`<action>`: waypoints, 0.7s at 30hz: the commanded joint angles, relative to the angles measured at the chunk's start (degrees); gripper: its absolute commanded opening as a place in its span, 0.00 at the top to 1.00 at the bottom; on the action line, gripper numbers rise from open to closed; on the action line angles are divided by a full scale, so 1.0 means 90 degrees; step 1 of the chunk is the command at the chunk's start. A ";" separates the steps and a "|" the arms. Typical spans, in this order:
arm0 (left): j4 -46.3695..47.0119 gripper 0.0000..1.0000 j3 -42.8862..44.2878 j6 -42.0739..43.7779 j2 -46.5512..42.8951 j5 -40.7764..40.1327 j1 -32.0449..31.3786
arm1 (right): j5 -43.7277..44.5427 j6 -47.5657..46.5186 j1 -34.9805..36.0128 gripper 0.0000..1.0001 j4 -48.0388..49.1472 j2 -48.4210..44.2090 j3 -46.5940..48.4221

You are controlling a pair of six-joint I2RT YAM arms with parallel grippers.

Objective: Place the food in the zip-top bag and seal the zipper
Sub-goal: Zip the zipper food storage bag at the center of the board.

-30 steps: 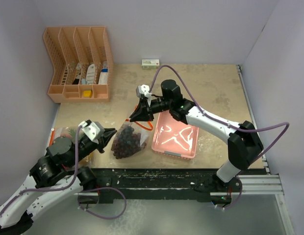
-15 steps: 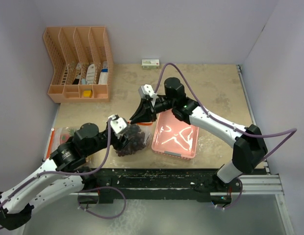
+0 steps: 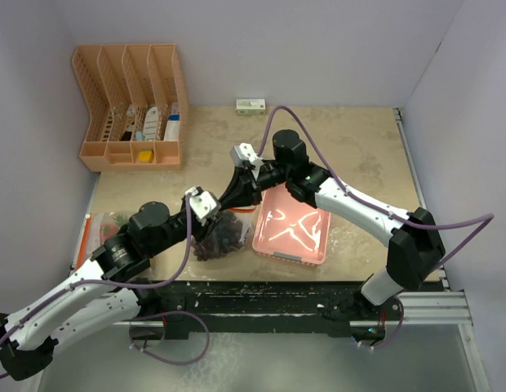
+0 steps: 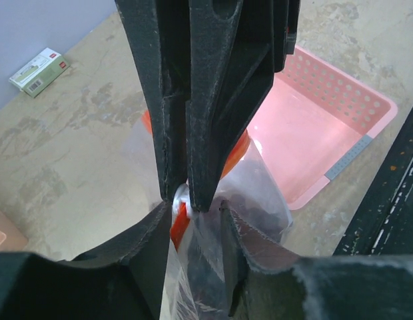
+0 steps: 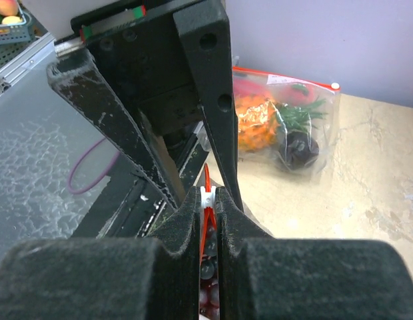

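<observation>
The beige table bears a pink tray, an orange rack, a small box.

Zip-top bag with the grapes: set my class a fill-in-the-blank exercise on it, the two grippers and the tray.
1. The right gripper is ___ on the zipper of the bag.
2. The left gripper straddles the bag with its jaws ___.
3. The tray beside the bag is coloured ___.
Missing words: shut; open; pink.
</observation>
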 commanded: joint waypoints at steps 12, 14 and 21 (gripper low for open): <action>0.0108 1.00 -0.0004 0.0044 0.0264 -0.0038 -0.0001 | -0.0306 -0.0194 0.0019 0.97 -0.0050 -0.0385 0.0329; 0.0035 1.00 0.0031 0.0119 0.0242 0.0117 -0.0004 | -0.0314 -0.0203 0.0023 0.97 -0.0114 -0.0372 0.0305; -0.0104 1.00 0.0135 -0.0140 -0.0154 -0.0327 -0.0001 | 0.0205 -0.0539 0.0009 0.97 -0.0614 -0.0199 0.0388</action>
